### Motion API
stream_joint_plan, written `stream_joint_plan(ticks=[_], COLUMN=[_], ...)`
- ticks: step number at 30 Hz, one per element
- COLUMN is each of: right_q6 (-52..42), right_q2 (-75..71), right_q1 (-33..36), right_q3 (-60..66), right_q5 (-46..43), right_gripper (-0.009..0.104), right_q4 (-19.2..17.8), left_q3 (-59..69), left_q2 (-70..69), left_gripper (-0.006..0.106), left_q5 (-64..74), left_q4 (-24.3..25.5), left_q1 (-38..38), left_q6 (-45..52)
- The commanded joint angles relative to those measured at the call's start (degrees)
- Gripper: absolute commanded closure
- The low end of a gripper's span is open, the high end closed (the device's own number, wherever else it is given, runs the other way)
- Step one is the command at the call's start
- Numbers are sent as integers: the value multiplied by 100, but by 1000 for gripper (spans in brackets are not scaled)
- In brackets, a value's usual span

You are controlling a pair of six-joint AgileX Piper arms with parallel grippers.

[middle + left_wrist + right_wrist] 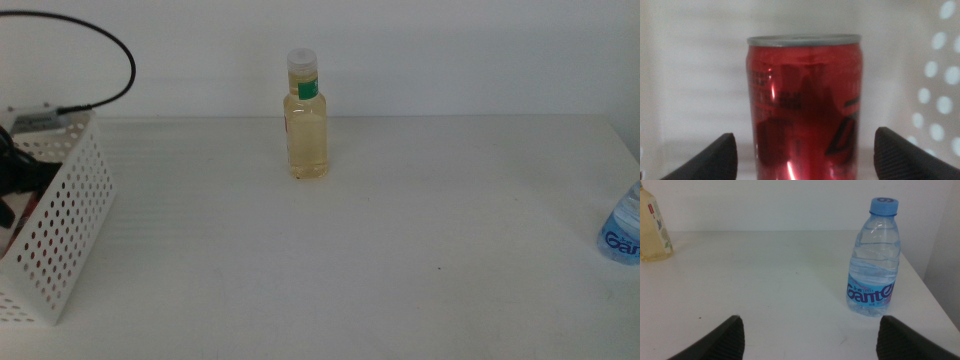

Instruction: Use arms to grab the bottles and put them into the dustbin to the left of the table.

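A red can [804, 107] lies inside the white dustbin [62, 230] between the left gripper's [804, 155] spread jaws, while two bottles [306, 118] [874, 257] remain on the table [350, 260], right gripper [807, 337] spread.

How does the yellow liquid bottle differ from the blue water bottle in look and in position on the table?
The yellow liquid bottle has a whitish cap and green neck band; the blue water bottle has a blue cap and blue label. The first stands near the far middle of the table, the second at its right edge. Both are clear, upright and ungripped.
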Motion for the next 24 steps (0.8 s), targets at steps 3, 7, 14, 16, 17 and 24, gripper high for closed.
stream_joint_plan(ticks=[3, 7, 14, 16, 17, 24], right_q6=[-64, -64, -64, -64, -64, -64], right_q2=[-153, -153, -153, -153, -153, -153], right_q1=[-38, -38, -38, -38, -38, -38], right_q3=[-39, -39, -39, -39, -39, -39], right_q5=[-400, -400, -400, -400, -400, -400], right_gripper=[20, 20, 20, 20, 20, 20], right_q4=[-58, -58, -58, -58, -58, -58], left_q3=[-721, -1179, -1116, -1044, -978, -53], left_q2=[-373, -424, -1219, -1571, -1762, -3222], left_gripper=[10, 10, 10, 10, 10, 10], left_q5=[769, 1452, 1622, 1586, 1556, 889], left_q4=[-94, -144, -175, -175, -199, -230], left_q1=[-19, -19, -19, -19, -19, -219], left_q6=[-272, -654, -842, -871, -895, -998])
